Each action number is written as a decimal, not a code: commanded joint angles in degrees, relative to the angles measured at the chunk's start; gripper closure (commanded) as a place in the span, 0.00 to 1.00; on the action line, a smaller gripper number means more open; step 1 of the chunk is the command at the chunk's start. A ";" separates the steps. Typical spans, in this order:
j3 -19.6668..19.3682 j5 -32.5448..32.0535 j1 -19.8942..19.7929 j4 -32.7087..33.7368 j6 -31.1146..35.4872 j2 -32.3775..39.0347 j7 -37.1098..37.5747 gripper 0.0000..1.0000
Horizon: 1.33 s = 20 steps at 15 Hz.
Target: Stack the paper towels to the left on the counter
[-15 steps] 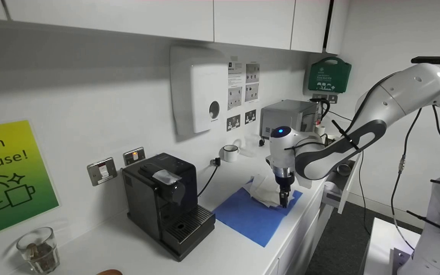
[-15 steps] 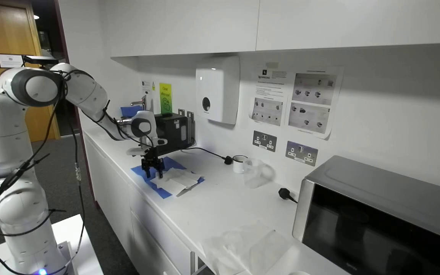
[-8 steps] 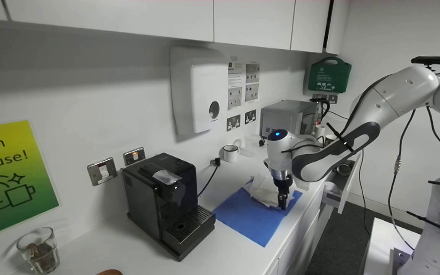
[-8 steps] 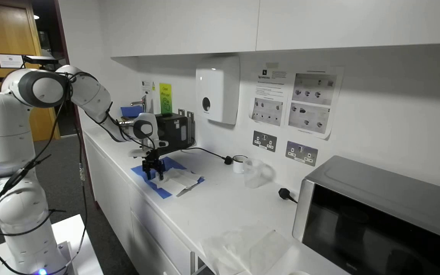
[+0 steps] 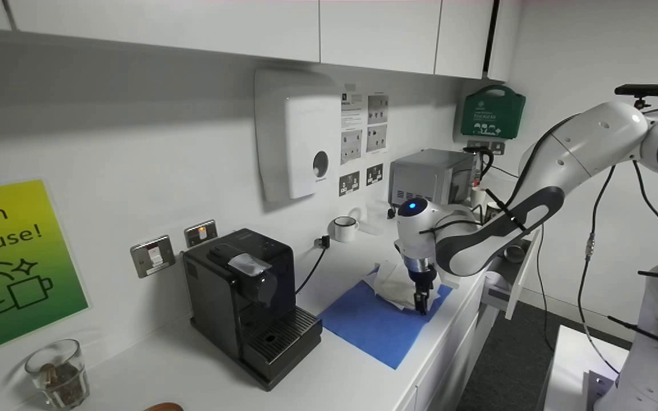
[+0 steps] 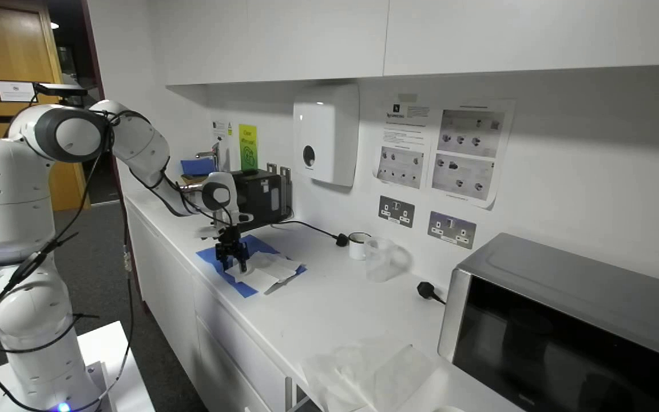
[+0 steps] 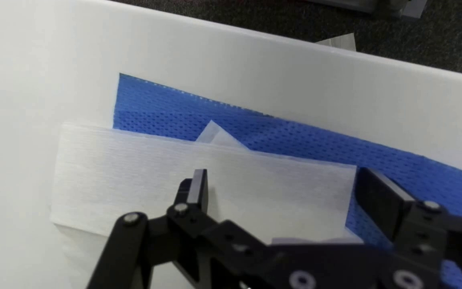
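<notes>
Gripper (image 7: 283, 176): you've lowered it slightly from 1 second ago; jaws wide apart, nothing held.
Paper towels (image 5: 390, 288): unmoved, white ones atop blue, near the coffee machine (image 5: 243, 302).

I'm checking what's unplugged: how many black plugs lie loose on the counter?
2. In an exterior view, the farther plug lies left of the mug and the nearer plug beside the microwave. Others could be hidden behind it.

Coffee machine (image 5: 235, 305) near, microwave (image 5: 423, 174) far in an exterior view, facing back along the counter (image 6: 335, 303) in an exterior view, wrist view peering down close on paper towels (image 7: 273, 184) all three share
</notes>
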 commanded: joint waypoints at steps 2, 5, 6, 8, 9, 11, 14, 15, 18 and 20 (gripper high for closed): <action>-0.41 -1.63 0.45 1.56 -1.27 1.03 1.81 0.00; -0.36 -1.42 0.49 1.69 -1.24 1.18 1.54 0.00; -0.32 -1.21 0.49 1.58 -1.07 1.03 1.29 0.00; -0.22 -1.36 0.61 1.30 -1.04 0.57 1.41 0.00; -0.21 -1.36 0.64 1.27 -1.05 0.50 1.43 0.00; -0.21 -1.25 0.68 1.30 -1.14 0.52 1.22 0.00; -0.22 -1.13 0.67 1.29 -1.14 0.49 1.06 0.00; -0.20 -0.98 0.65 1.21 -1.10 0.35 0.87 0.00; -0.19 -0.90 0.62 0.47 -0.67 -0.74 0.86 0.00; -0.21 -0.81 0.57 0.26 -0.60 -1.14 0.74 0.00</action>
